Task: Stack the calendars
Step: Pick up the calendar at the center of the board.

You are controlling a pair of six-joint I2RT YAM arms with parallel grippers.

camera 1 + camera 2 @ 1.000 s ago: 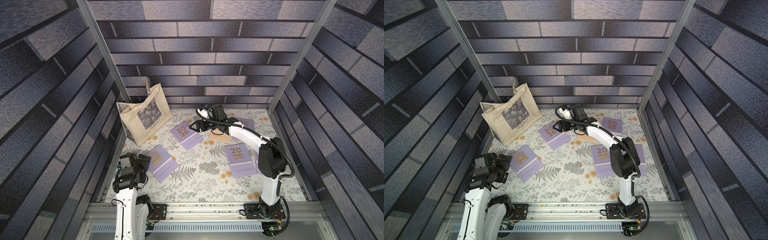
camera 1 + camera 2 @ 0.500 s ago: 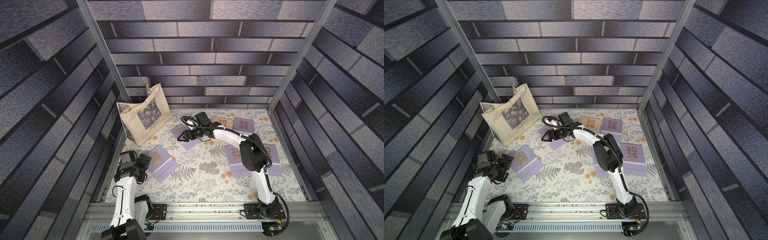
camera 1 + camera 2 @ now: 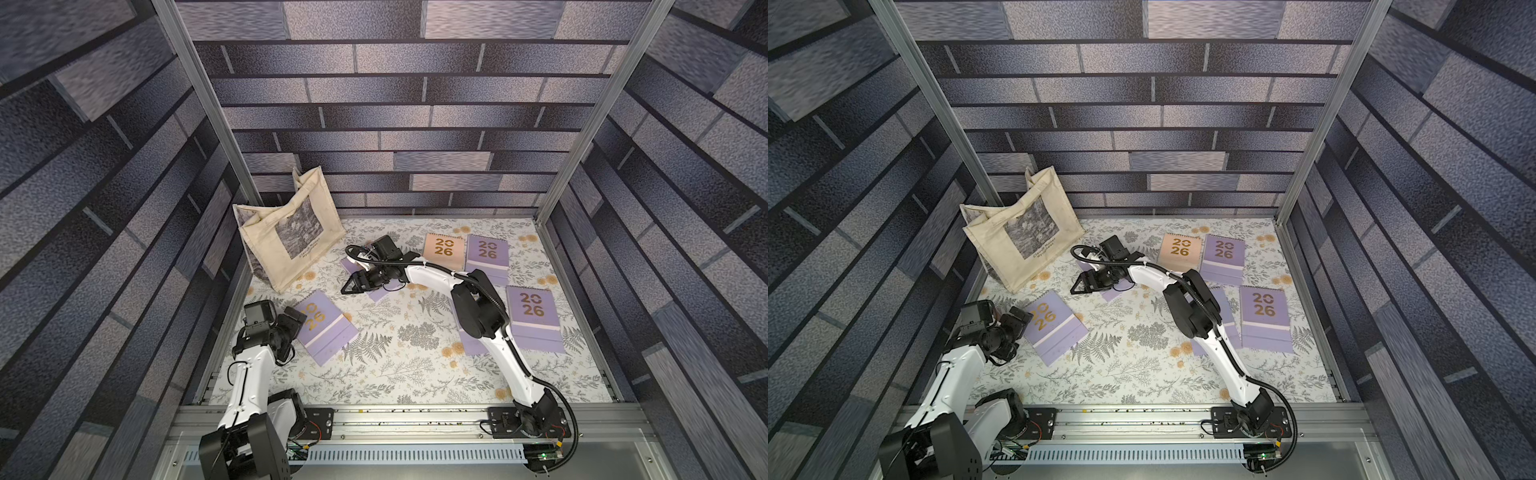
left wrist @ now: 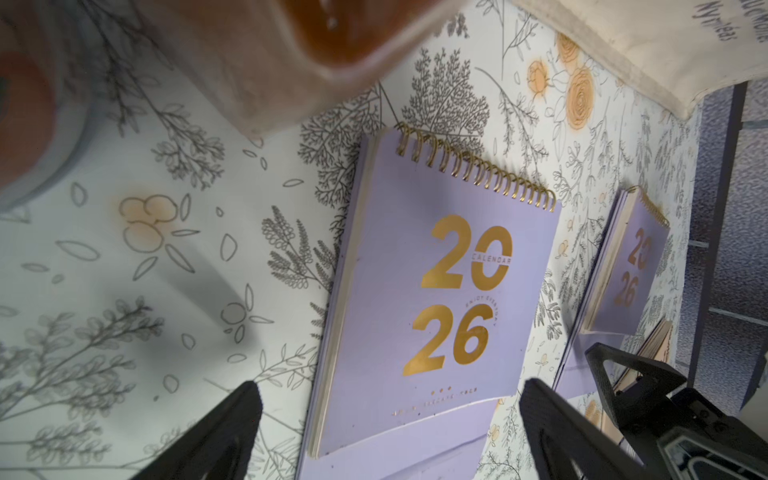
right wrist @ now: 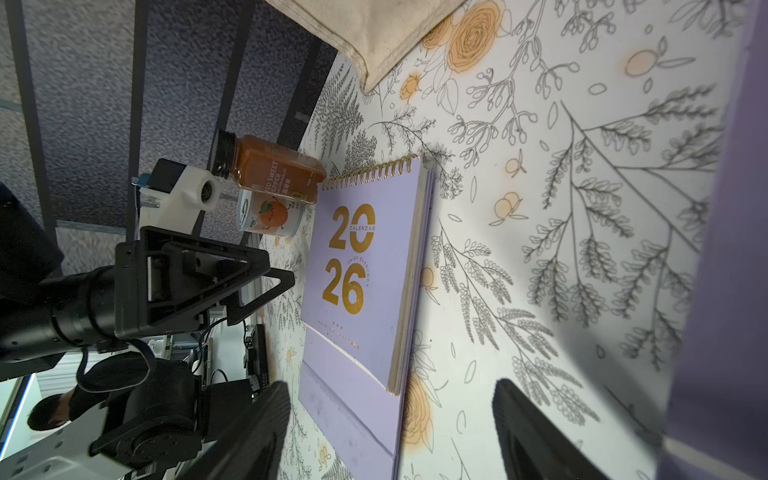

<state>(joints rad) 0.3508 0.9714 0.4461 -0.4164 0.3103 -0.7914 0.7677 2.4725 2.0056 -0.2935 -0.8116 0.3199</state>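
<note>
Several calendars lie flat on the floral mat. A lavender calendar (image 3: 328,332) lies front left. My left gripper (image 3: 297,318) is open at its numeral end, and in the left wrist view the left gripper (image 4: 390,388) has a finger on each side of this calendar (image 4: 436,291). My right gripper (image 3: 353,286) hangs open over another lavender calendar (image 3: 378,293), which is mostly hidden. A peach calendar (image 3: 444,251) and a lavender one (image 3: 487,253) lie at the back. A further lavender calendar (image 3: 534,320) lies at the right. In the right wrist view the right gripper (image 5: 390,432) holds nothing.
A cream tote bag (image 3: 291,232) stands at the back left. A brown bottle (image 5: 270,174) and a small can (image 5: 270,216) stand by the front-left calendar's spiral edge. One more lavender calendar (image 3: 473,347) lies under the right arm. Patterned walls (image 3: 124,249) close in three sides.
The right arm swung left and nearer, from the back calendars to the one near the tote bag. The left gripper moved down at the front-left calendar. Both stayed open.
</note>
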